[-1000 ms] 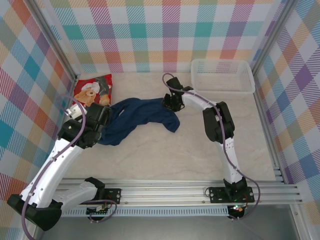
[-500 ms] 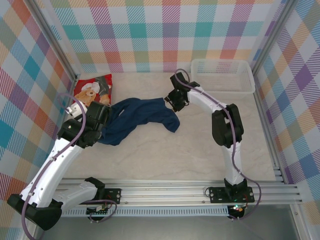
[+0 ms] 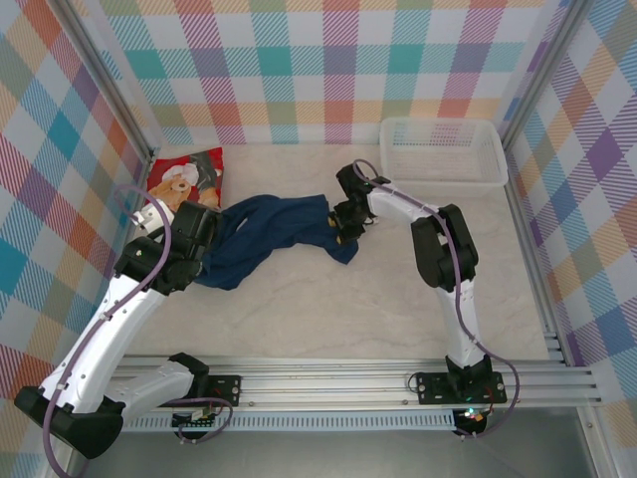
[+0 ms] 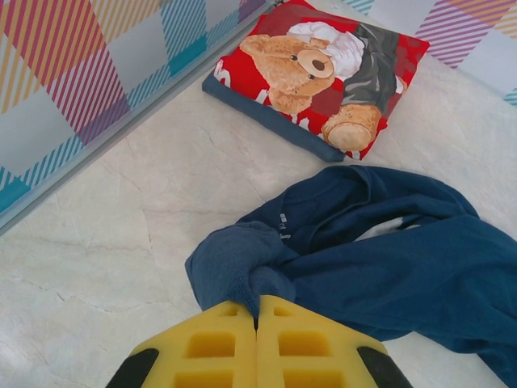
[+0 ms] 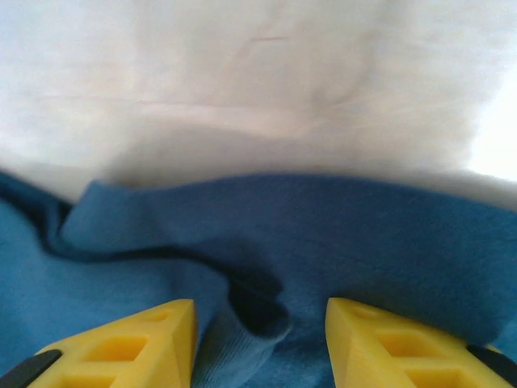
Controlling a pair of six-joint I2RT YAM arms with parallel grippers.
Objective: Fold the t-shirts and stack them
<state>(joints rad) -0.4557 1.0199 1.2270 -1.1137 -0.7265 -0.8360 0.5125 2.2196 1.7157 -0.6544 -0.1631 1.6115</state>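
Note:
The dark navy t-shirt (image 3: 279, 234) lies crumpled in a long bunch across the middle of the table. My left gripper (image 4: 257, 311) is shut on a bunched edge of it at its left end, near the collar label; the navy t-shirt (image 4: 388, 259) trails off to the right. The red t-shirt (image 3: 184, 179) with the teddy bear lies folded at the back left, and the red t-shirt (image 4: 323, 73) is apart from the navy one. My right gripper (image 3: 345, 224) hangs open over the navy shirt's right end. A raised fold of the navy t-shirt (image 5: 323, 234) sits between the right gripper's (image 5: 260, 311) yellow fingers.
A white mesh basket (image 3: 398, 124) stands at the back right against the checked wall. Checked walls close the table on the left, back and right. Bare marble tabletop (image 3: 328, 309) stretches in front of the navy shirt.
My right gripper turned and moved toward the front, onto the navy shirt's right end, with its jaws slightly wider. The left gripper has kept its hold and place.

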